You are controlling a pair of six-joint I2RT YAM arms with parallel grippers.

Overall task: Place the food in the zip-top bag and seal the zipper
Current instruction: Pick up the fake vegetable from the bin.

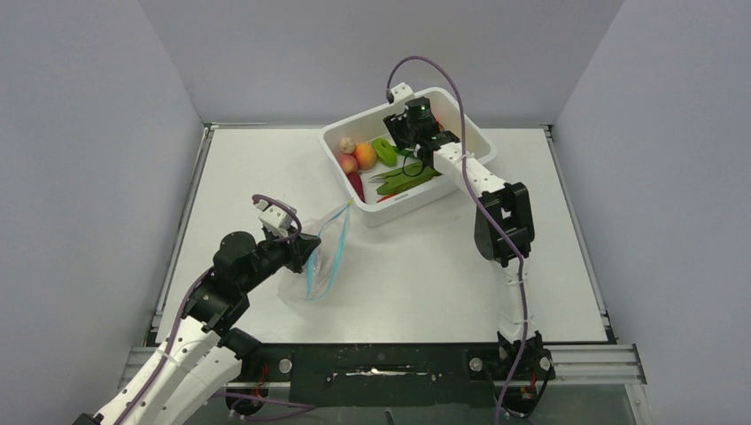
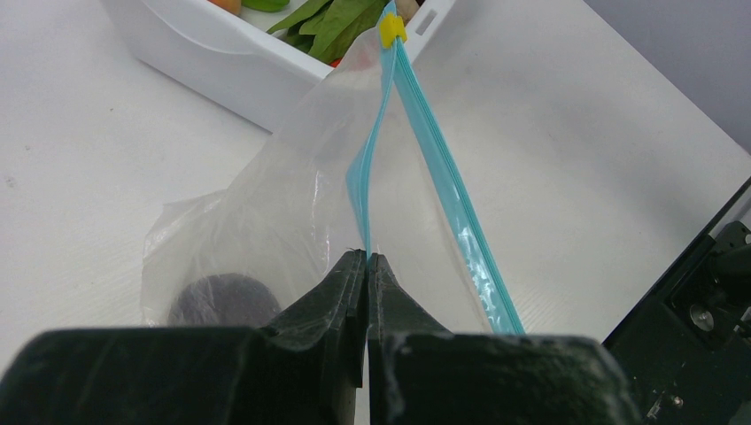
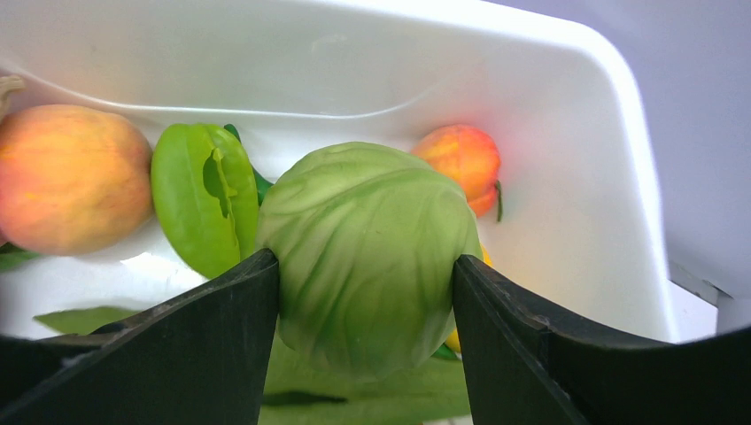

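The clear zip-top bag (image 2: 266, 204) hangs from my left gripper over the table with its mouth towards the white tub (image 1: 390, 217). Its blue zipper (image 2: 443, 177) stands apart in two strips, with a yellow slider (image 2: 391, 29) at the far end. A dark purple-brown fruit (image 2: 221, 301) sits inside the bag. My left gripper (image 2: 367, 258) is shut on the near blue strip; it also shows in the top view (image 1: 310, 251). My right gripper (image 3: 365, 266) is inside the tub, shut on a round green cabbage (image 3: 367, 257). Peaches (image 3: 71, 177) (image 3: 460, 159) and a green fruit (image 3: 199, 204) lie behind the cabbage.
The tub holds a pale mushroom (image 1: 346, 143), two peaches (image 1: 365, 155), a dark red fruit (image 1: 356, 184) and long green leaves (image 1: 407, 180). Its near wall (image 2: 195, 53) stands just beyond the bag's mouth. Grey walls enclose the table on three sides.
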